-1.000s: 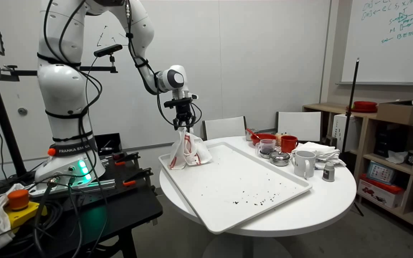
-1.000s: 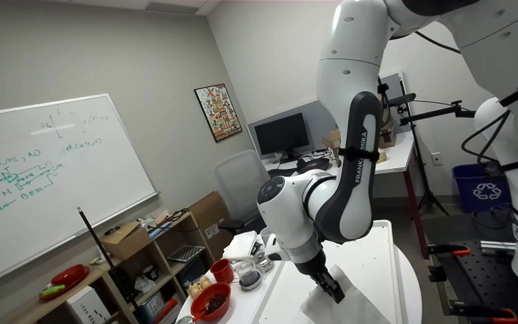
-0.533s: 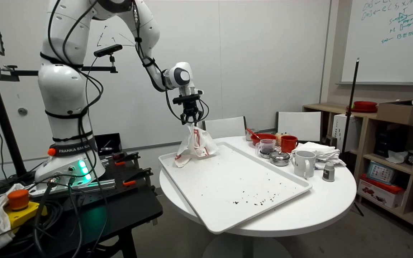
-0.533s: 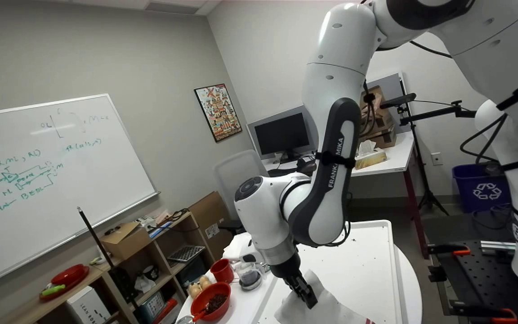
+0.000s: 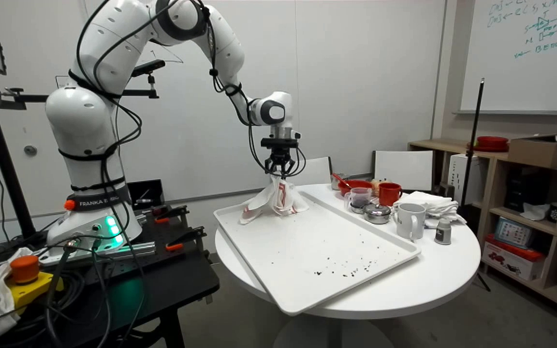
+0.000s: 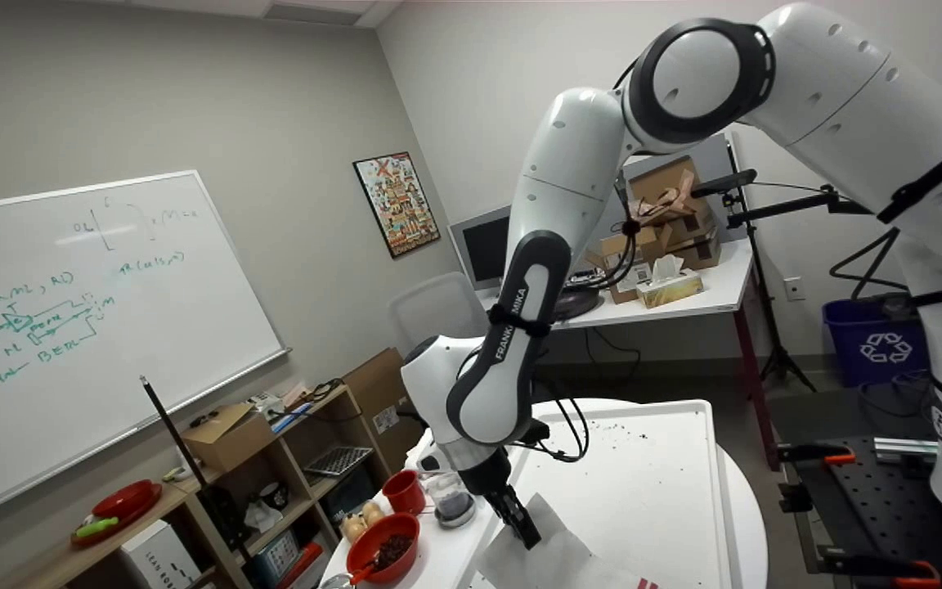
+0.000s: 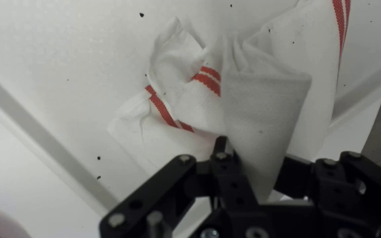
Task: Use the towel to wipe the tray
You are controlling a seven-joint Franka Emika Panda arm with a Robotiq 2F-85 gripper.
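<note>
At mid-frame in an exterior view, with closed gripper point(image 5: 280, 175), gripping towel point(image 5: 278, 199) over upper-left end of tray point(image 5: 298, 251), at lower centre. Probably best to press bunched towel flat, then sweep slowly toward specks point(image 5: 318, 273), right of lower centre.

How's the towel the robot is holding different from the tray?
The towel has red stripes; the tray has none, but dark specks are scattered on it. The towel is bunched up in the gripper; the tray lies flat on the round table. The tray looks much bigger than the bunched towel. Both are mostly white.
</note>
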